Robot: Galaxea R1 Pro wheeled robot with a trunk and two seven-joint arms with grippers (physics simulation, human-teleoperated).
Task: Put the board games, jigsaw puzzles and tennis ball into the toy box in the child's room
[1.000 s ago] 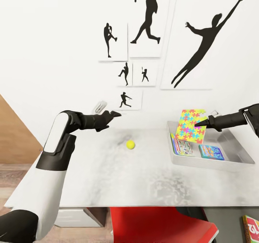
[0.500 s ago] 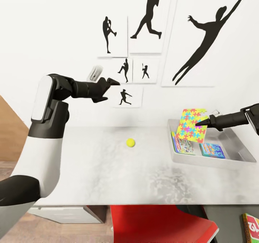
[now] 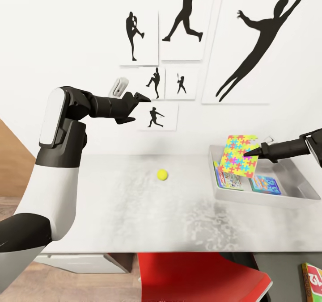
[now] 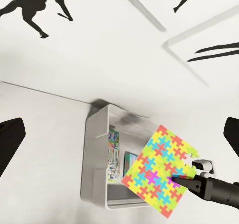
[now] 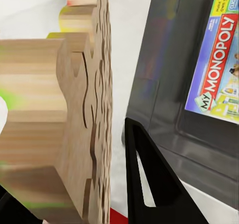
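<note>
Right wrist view: my right gripper [image 5: 117, 149] is clamped on a jigsaw puzzle [image 5: 59, 109], held upright over the toy box [image 5: 164, 84]; inside lies a board game [image 5: 216, 55] labelled "MY MONOPOLY". Head view: left gripper [image 3: 134, 107] raised, fingers apart; tennis ball [image 3: 162, 174] on the table [image 3: 134, 221].

Left arm [image 3: 58, 127] raised, jaws apart; right gripper [image 3: 250, 152] extended level, jaws pinched.
</note>
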